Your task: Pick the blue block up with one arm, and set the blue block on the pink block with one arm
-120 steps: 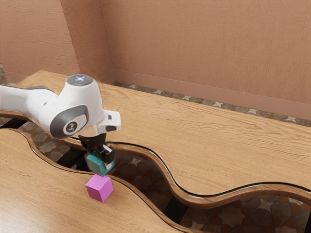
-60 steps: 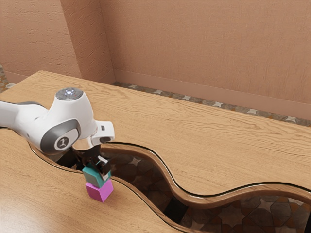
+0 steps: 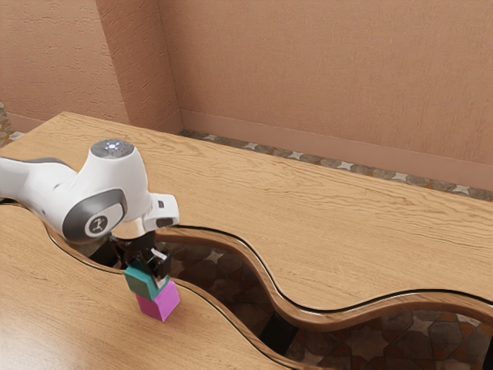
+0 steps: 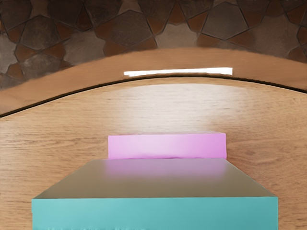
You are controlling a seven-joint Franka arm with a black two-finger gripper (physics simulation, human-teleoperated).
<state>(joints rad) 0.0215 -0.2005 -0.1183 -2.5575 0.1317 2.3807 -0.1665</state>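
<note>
**Blue block gripped atop the pink block**

From my console, the gripper (image 3: 148, 267) was clamped on the blue block (image 3: 141, 282), with its black fingers pressing the block from two sides. The block, teal in shade, sat against the top of the pink block (image 3: 160, 302) and was shifted slightly toward the exterior view's left, overhanging that side. Both were on the near wooden table (image 3: 46, 316), close to its wavy edge, beside the gap where the patterned floor (image 3: 223, 271) showed. In the wrist view, the pink block showed just beyond the blue one under my hand.
</note>
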